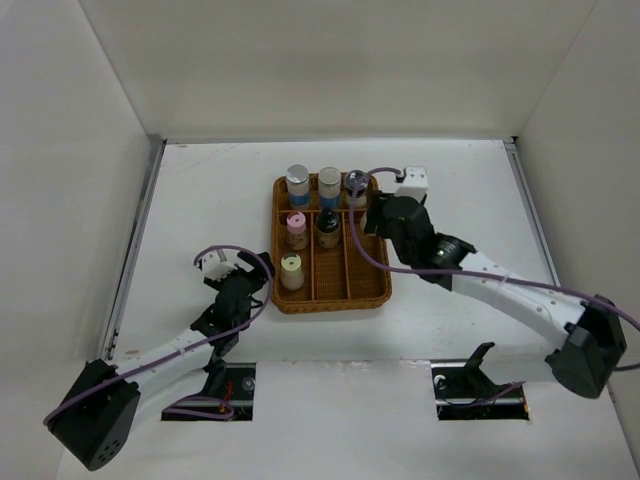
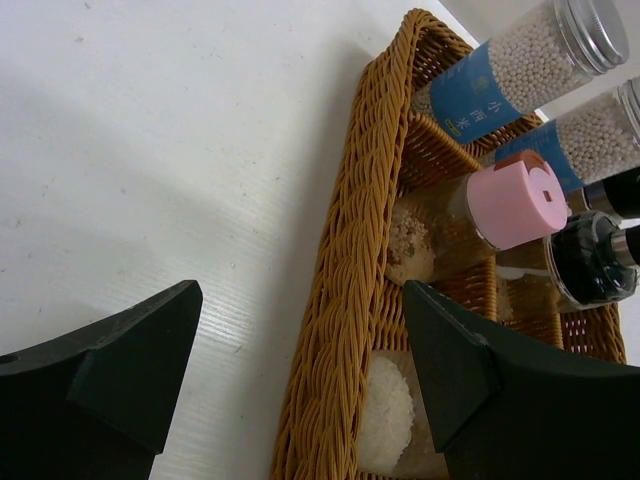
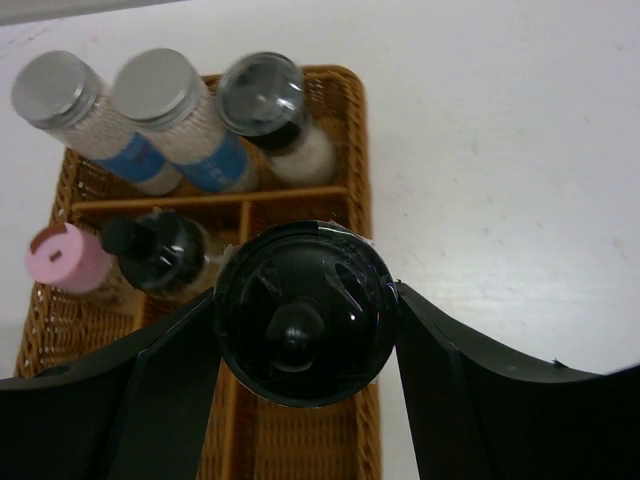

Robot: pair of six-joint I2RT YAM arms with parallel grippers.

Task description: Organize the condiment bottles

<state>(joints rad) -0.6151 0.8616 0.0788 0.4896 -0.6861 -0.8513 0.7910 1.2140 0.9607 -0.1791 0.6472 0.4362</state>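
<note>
R jaws were clamped on a black-capped bottle point(image 3: 300, 305), one finger point(image 3: 150, 400) on each side of the cap. The bottle was upright over the R column of the wicker tray point(image 1: 330, 305), just in front of the cross divider point(image 3: 110, 207) and close to the tray's R rim; couldn't tell if its base touched the wicker. Behind the divider the back row was packed tight. It held a silver-capped bottle point(image 1: 298, 183) at L, a second silver-capped one point(image 1: 329, 183) in the middle, and a dark-capped bottle point(image 1: 356, 186) w/ white contents at R, right beside the R wrist. In front of the divider, the pink-capped bottle point(image 1: 297, 229) stood in the L column and another black-capped bottle point(image 1: 328, 229) in the mid column, both up near the divider. The pale-yellow-capped bottle point(image 1: 291, 270) sat nearer in the L column, by the L rim. The near ends of the mid and R columns showed bare wicker floor. L jaws were spread wide w/ nothing between them, low over the bench point(image 1: 200, 190) just outside the tray's L rim, level w/ the pale-yellow-capped bottle. In the L wrist view the woven rim ran between the two fingers point(image 2: 110, 370). White bench lay open to the L, R and rear of the tray, out to the walls point(image 1: 300, 60) on three sides.
</note>
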